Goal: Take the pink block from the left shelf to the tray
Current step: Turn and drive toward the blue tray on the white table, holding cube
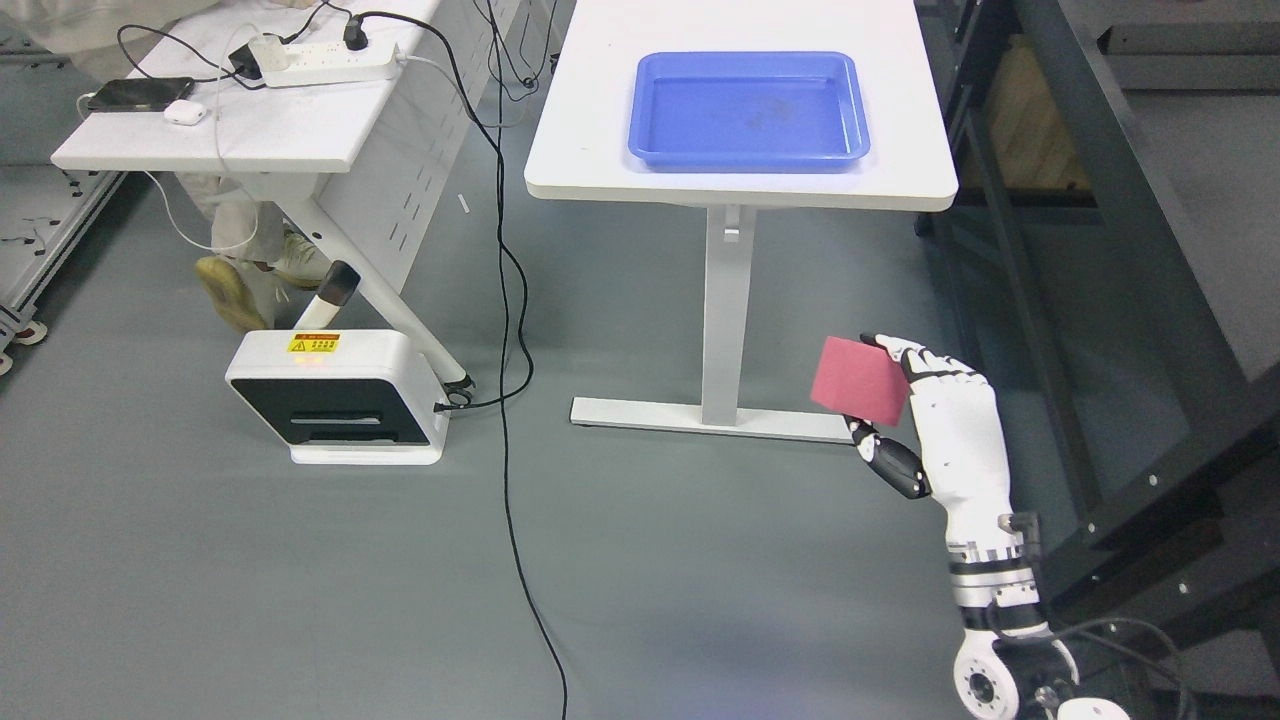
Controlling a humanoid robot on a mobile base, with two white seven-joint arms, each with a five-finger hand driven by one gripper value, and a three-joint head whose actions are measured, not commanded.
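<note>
One right robot hand [925,410] is showing, and its arm is coming in from the lower right corner. Its fingers [915,358] are curling over the top of one pink block [861,381] and its thumb is pressing from below, so the block is being held tight. The block is hanging in the air above the grey floor [300,580], low and in front of the white bench [600,150]. One blue tray [749,155] is sitting on that bench, and nothing is lying inside it. The block is well apart from the tray. A second bench [300,130] is standing to the left, carrying one power strip [325,62] and one phone [138,94]. One white box [335,398] is sitting on the floor below it. A dark shelf frame [1130,250] is standing along the right side.
</note>
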